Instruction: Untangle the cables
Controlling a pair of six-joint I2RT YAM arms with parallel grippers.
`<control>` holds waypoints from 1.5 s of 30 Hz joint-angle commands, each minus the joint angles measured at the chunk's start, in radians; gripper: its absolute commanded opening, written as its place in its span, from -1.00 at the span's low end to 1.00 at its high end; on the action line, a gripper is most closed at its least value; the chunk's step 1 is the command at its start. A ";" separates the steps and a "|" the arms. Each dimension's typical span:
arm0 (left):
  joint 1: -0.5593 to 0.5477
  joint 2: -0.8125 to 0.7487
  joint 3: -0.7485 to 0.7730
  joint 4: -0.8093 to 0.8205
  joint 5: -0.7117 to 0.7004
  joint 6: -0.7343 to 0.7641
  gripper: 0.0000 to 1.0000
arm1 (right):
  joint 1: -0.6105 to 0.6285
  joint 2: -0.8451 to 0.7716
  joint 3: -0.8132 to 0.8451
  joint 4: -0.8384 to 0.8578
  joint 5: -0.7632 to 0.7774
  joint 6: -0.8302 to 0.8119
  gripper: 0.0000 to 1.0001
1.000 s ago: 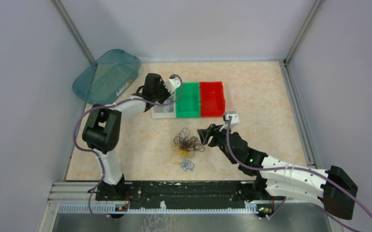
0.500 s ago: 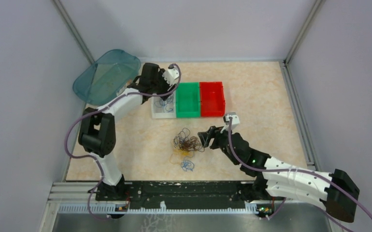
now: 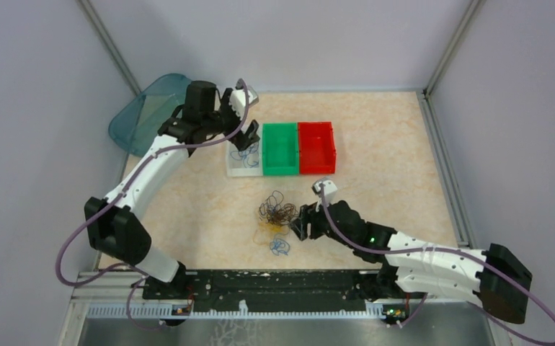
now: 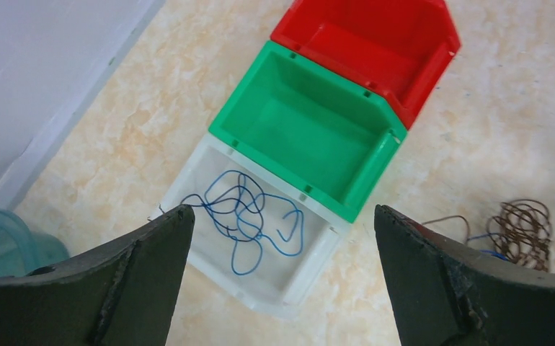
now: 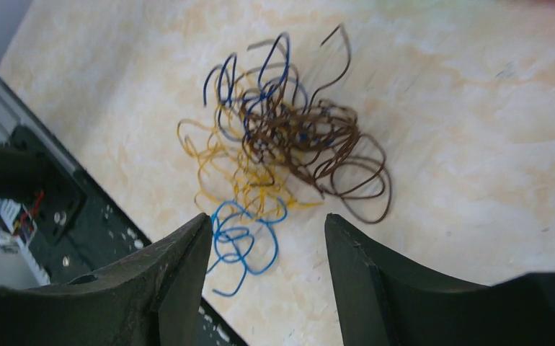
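A tangle of cables lies mid-table: a dark brown strand (image 3: 283, 211), a yellow one (image 3: 266, 231) and a small blue coil (image 3: 280, 247). The right wrist view shows the brown (image 5: 318, 144), the yellow (image 5: 242, 180) and the blue coil (image 5: 242, 238). My right gripper (image 3: 300, 223) hovers open at the tangle's right side, the blue coil lying by its left finger (image 5: 181, 267). Another blue cable (image 3: 246, 153) (image 4: 249, 216) lies loose in the clear bin (image 3: 233, 170). My left gripper (image 3: 204, 128) (image 4: 282, 209) is wide open above that bin, holding nothing.
A green bin (image 3: 280, 167) and a red bin (image 3: 316, 169) stand in a row right of the clear bin. A teal translucent lid (image 3: 145, 119) leans at the back left wall. A black rail (image 3: 274, 281) runs along the near edge just below the blue coil.
My left gripper has opened, left the blue cable in the clear bin, and pulled up and back to the left. My right gripper has slid nearer and leftward toward the tangle.
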State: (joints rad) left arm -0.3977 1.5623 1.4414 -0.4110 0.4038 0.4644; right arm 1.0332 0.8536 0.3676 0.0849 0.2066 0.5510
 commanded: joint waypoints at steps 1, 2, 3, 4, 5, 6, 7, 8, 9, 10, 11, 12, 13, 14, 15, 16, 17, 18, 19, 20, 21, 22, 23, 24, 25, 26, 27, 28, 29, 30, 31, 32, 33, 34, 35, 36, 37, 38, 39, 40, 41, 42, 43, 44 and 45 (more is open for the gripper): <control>0.000 -0.101 -0.013 -0.125 0.083 -0.027 1.00 | 0.050 0.064 0.004 0.009 -0.120 -0.023 0.18; -0.001 -0.124 -0.028 -0.136 0.084 -0.027 1.00 | 0.059 0.083 0.005 0.009 -0.123 -0.023 0.17; -0.001 -0.146 -0.044 -0.145 0.086 -0.022 1.00 | 0.069 0.101 0.005 0.016 -0.131 -0.025 0.15; 0.000 -0.169 -0.060 -0.152 0.089 -0.017 1.00 | 0.080 0.118 0.004 0.029 -0.139 -0.029 0.14; -0.001 -0.191 -0.078 -0.154 0.089 -0.017 1.00 | 0.097 0.136 0.005 0.042 -0.141 -0.036 0.14; -0.001 -0.211 -0.094 -0.155 0.087 -0.018 1.00 | 0.120 0.157 0.007 0.053 -0.140 -0.045 0.13; 0.000 -0.229 -0.109 -0.155 0.085 -0.017 1.00 | 0.131 0.183 0.012 0.061 -0.137 -0.051 0.13; -0.001 -0.243 -0.122 -0.155 0.085 -0.017 1.00 | 0.139 0.212 0.022 0.064 -0.136 -0.055 0.11; -0.001 -0.255 -0.131 -0.154 0.086 -0.017 1.00 | 0.144 0.241 0.028 0.066 -0.137 -0.058 0.08; -0.001 -0.264 -0.138 -0.155 0.086 -0.018 1.00 | 0.147 0.269 0.038 0.071 -0.137 -0.061 0.05; -0.001 -0.269 -0.143 -0.154 0.089 -0.019 1.00 | 0.151 0.294 0.043 0.079 -0.138 -0.064 0.03; 0.000 -0.277 -0.148 -0.153 0.093 -0.019 1.00 | 0.155 0.318 0.047 0.092 -0.139 -0.063 0.00; -0.001 -0.279 -0.149 -0.153 0.097 -0.021 1.00 | 0.156 0.339 0.049 0.104 -0.141 -0.065 -0.03; -0.001 -0.281 -0.150 -0.155 0.102 -0.024 1.00 | 0.157 0.358 0.050 0.117 -0.142 -0.066 -0.06; -0.001 -0.282 -0.148 -0.156 0.105 -0.025 1.00 | 0.158 0.377 0.053 0.126 -0.139 -0.065 -0.11; 0.000 -0.284 -0.146 -0.158 0.110 -0.027 1.00 | 0.160 0.392 0.055 0.131 -0.129 -0.065 -0.17; 0.000 -0.284 -0.145 -0.159 0.115 -0.028 1.00 | 0.162 0.405 0.058 0.132 -0.120 -0.063 -0.25; 0.000 -0.286 -0.143 -0.159 0.120 -0.026 1.00 | 0.162 0.414 0.059 0.136 -0.113 -0.059 -0.30; 0.000 -0.288 -0.143 -0.158 0.122 -0.027 1.00 | 0.162 0.418 0.059 0.146 -0.113 -0.056 -0.34; 0.000 -0.290 -0.145 -0.158 0.125 -0.028 1.00 | 0.163 0.416 0.056 0.157 -0.115 -0.052 -0.36; 0.000 -0.291 -0.146 -0.157 0.126 -0.029 1.00 | 0.163 0.411 0.052 0.168 -0.116 -0.047 -0.37; 0.000 -0.292 -0.149 -0.158 0.127 -0.029 1.00 | 0.163 0.406 0.049 0.178 -0.119 -0.039 -0.38; 0.000 -0.293 -0.153 -0.159 0.126 -0.027 1.00 | 0.164 0.401 0.047 0.186 -0.124 -0.033 -0.38; 0.000 -0.295 -0.158 -0.159 0.123 -0.023 1.00 | 0.163 0.399 0.046 0.194 -0.131 -0.028 -0.38; -0.001 -0.297 -0.163 -0.158 0.118 -0.020 1.00 | 0.163 0.397 0.047 0.197 -0.137 -0.025 -0.41; 0.000 -0.299 -0.168 -0.158 0.113 -0.017 1.00 | 0.163 0.395 0.048 0.197 -0.133 -0.021 -0.51; -0.001 -0.302 -0.173 -0.156 0.109 -0.012 1.00 | 0.164 0.392 0.048 0.195 -0.130 -0.017 -0.66; -0.001 -0.305 -0.177 -0.155 0.105 -0.009 1.00 | 0.163 0.386 0.050 0.187 -0.124 -0.015 -0.82; -0.001 -0.307 -0.180 -0.155 0.104 -0.007 1.00 | 0.163 0.377 0.053 0.174 -0.120 -0.015 -1.00; -0.001 -0.311 -0.180 -0.154 0.104 -0.005 1.00 | 0.164 0.360 0.063 0.153 -0.118 -0.015 -1.00; 0.000 -0.312 -0.181 -0.153 0.106 -0.004 1.00 | 0.163 0.339 0.072 0.123 -0.115 -0.016 -1.00; 0.000 -0.312 -0.179 -0.153 0.108 -0.005 1.00 | 0.163 0.301 0.087 0.073 -0.113 -0.021 -1.00; -0.001 -0.312 -0.179 -0.153 0.109 -0.004 1.00 | 0.163 0.264 0.103 0.026 -0.108 -0.024 -1.00; 0.000 -0.312 -0.180 -0.153 0.115 -0.002 1.00 | 0.163 0.228 0.122 -0.021 -0.103 -0.029 -1.00; 0.000 -0.313 -0.181 -0.155 0.117 0.004 1.00 | 0.163 0.185 0.146 -0.070 -0.098 -0.042 -1.00; -0.001 -0.317 -0.185 -0.153 0.122 0.010 1.00 | 0.163 0.144 0.173 -0.115 -0.095 -0.058 -1.00; -0.002 -0.320 -0.190 -0.154 0.132 0.019 1.00 | 0.163 0.105 0.203 -0.163 -0.088 -0.076 -1.00; -0.002 -0.326 -0.193 -0.160 0.149 0.031 1.00 | 0.163 0.066 0.235 -0.207 -0.074 -0.090 -1.00; -0.002 -0.331 -0.197 -0.167 0.175 0.047 1.00 | 0.163 0.034 0.265 -0.237 -0.051 -0.105 -1.00; -0.002 -0.339 -0.202 -0.169 0.191 0.054 1.00 | 0.164 0.004 0.292 -0.259 -0.037 -0.117 -1.00; -0.002 -0.344 -0.206 -0.176 0.209 0.063 1.00 | 0.162 -0.019 0.315 -0.271 -0.027 -0.126 -1.00; -0.002 -0.351 -0.208 -0.186 0.225 0.071 1.00 | 0.162 -0.034 0.332 -0.281 -0.024 -0.134 -1.00; -0.002 -0.355 -0.210 -0.192 0.236 0.077 1.00 | 0.162 -0.041 0.343 -0.290 -0.028 -0.143 -1.00; -0.002 -0.359 -0.212 -0.197 0.240 0.079 1.00 | 0.162 -0.040 0.345 -0.298 -0.035 -0.146 -0.88; -0.002 -0.363 -0.213 -0.201 0.242 0.080 1.00 | 0.162 -0.035 0.337 -0.301 -0.044 -0.147 -0.52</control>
State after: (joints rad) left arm -0.3977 1.2354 1.2381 -0.5854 0.5716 0.5056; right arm 1.1893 0.8307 0.6685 -0.1326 0.1448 0.4519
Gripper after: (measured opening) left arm 0.998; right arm 0.042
